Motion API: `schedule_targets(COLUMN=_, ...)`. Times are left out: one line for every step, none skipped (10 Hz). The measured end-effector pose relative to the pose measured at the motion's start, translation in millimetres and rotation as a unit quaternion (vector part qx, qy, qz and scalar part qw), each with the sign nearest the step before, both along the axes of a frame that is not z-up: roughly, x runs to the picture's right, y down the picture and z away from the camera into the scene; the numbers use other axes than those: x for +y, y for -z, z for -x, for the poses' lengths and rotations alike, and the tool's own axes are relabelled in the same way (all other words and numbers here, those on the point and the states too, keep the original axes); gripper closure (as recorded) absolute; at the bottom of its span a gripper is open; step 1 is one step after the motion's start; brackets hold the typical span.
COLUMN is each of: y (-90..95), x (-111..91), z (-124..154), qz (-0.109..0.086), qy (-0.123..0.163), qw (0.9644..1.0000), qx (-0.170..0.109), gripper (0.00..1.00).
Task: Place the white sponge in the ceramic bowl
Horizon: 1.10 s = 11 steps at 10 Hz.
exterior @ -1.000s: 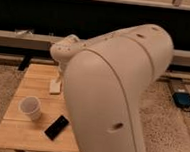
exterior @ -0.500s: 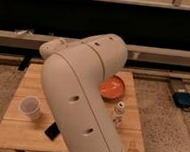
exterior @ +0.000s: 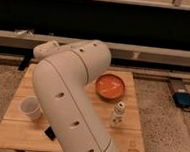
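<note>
Both jaws and white sponge are hidden behind the arm (exterior: 71,103).

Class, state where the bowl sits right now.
In the camera view the bowl sits on the right of the table, beside the arm, just behind the small bottle. The gripper is out of view.
</note>
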<state>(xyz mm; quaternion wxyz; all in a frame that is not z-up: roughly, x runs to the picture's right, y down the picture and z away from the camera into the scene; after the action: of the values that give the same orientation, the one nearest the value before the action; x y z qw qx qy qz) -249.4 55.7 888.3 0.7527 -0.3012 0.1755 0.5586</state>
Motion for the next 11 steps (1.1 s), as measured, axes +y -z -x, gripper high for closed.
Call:
schedule_targets(y=-4.9, x=2.9, z=1.5, qz=0.005, qy=0.004, qw=1.0000, qx=0.000, gripper=0.20)
schedule_targets(y=-9.4, x=6.6, z=4.4, qz=0.009, qy=0.009, qw=0.9999, qx=0.000, gripper=0.20)
schedule_targets(y=-15.0, x=10.9, z=8.8, qz=0.013, qy=0.015, qw=0.9998, qx=0.000, gripper=0.20)
schedule_targets(y=-19.4, x=13.6, z=10.9, qz=0.016, qy=0.017, qw=0.9997, qx=0.002, gripper=0.20)
schedule_targets(y=-25.7, x=15.8, z=12.5, qz=0.019, qy=0.020, qw=0.9996, qx=0.003, gripper=0.20)
schedule_targets(y=-30.0, x=16.3, z=13.3, qz=0.021, qy=0.020, qw=0.9996, qx=0.004, gripper=0.20)
schedule_targets(y=-33.2, x=15.9, z=14.8, qz=0.023, qy=0.020, qw=0.9995, qx=0.004, gripper=0.20)
schedule_targets(y=-36.1, x=15.6, z=15.9, qz=0.026, qy=0.018, qw=0.9995, qx=0.004, gripper=0.20)
schedule_targets(y=-40.7, x=14.4, z=17.3, qz=0.029, qy=0.015, qw=0.9994, qx=0.005, gripper=0.20)
schedule_targets(y=-44.7, x=13.4, z=17.9, qz=0.032, qy=0.012, qw=0.9994, qx=0.006, gripper=0.20)
schedule_targets(y=-47.5, x=13.1, z=18.2, qz=0.034, qy=0.011, qw=0.9993, qx=0.007, gripper=0.20)
